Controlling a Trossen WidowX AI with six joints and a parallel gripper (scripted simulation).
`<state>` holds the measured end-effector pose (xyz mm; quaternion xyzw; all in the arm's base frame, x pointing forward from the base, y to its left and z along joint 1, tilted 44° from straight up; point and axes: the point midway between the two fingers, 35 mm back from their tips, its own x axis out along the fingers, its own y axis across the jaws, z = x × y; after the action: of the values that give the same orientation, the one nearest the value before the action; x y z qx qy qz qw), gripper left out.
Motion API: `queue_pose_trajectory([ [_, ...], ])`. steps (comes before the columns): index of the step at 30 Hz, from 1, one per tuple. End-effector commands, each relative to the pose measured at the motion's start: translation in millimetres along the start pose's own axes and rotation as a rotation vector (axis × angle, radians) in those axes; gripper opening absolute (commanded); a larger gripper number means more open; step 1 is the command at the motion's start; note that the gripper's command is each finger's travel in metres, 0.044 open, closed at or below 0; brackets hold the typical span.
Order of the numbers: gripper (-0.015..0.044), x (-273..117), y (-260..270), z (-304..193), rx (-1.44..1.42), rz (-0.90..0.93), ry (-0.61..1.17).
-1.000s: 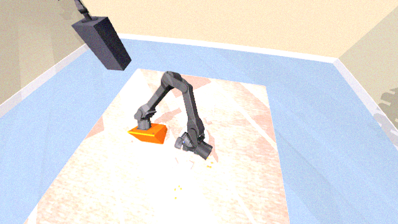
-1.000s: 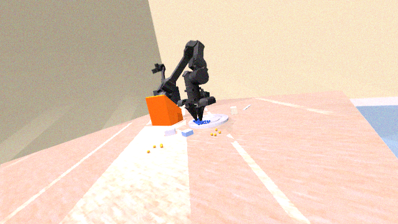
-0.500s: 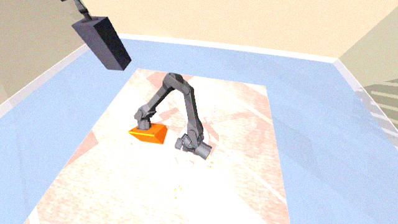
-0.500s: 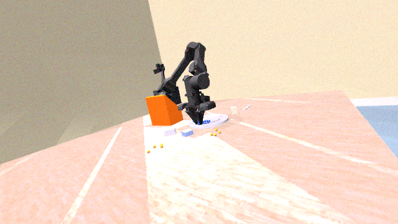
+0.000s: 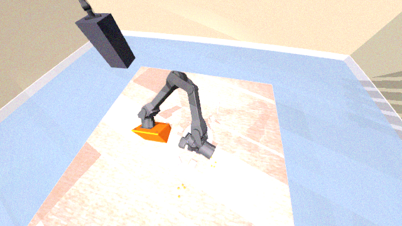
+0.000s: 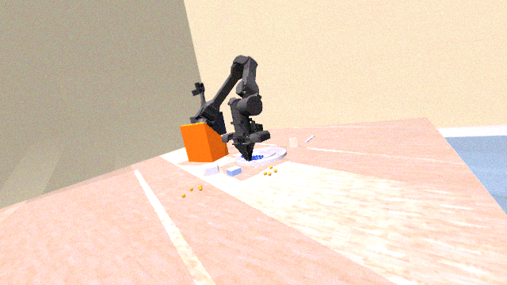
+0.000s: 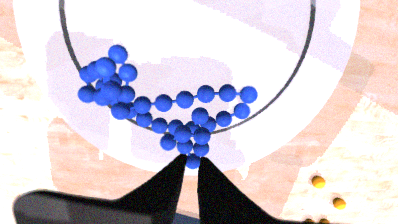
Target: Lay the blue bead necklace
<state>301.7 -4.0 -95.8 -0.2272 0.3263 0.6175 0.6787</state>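
My two fingers (image 6: 249, 158) point down at the near part of the round bead board (image 6: 282, 154) (image 7: 336, 55). They're nearly shut, w/ just a thin gap btwn the tips. One blue bead sits right at that gap, but I can't tell if I've got hold of it.

The blue bead necklace (image 6: 257, 157) (image 7: 185, 99) is on the board, all on the side by my tips. It's not a nice round ring — it's a long, squashed loop w/ a big clump at the left end in the wrist view & a small clump by my tips. Some beads lie over the dark, thin groove (image 7: 298, 68), some lie inside it, & the ones by my tips are outside it. So the necklace isn't laid along the groove.

Next to the board there's a little blue block (image 6: 234, 171), w/ a white block (image 6: 211, 170) beside it. Four small yellow balls (image 5: 213, 164) (image 6: 270, 172) (image 7: 329, 192) are near the board, & four more yellow balls (image 5: 181, 189) (image 6: 192, 191) are farther off. My arm (image 5: 195, 107) (image 6: 248, 75) bends up & over from the orange box (image 5: 163, 132) (image 6: 198, 144) — that's what it stands on.
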Motion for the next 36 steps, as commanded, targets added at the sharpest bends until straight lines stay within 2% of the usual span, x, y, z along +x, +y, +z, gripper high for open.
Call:
queue_pose_trajectory([
  [1, 0.0000, 0, 0, 0, -0.001, 0.000, 0.000],
  [26, 0.0000, -10, 1, 1, 0.007, 0.002, -0.004],
  [36, 0.0000, -10, -19, 23, 0.007, 0.001, -0.004],
])
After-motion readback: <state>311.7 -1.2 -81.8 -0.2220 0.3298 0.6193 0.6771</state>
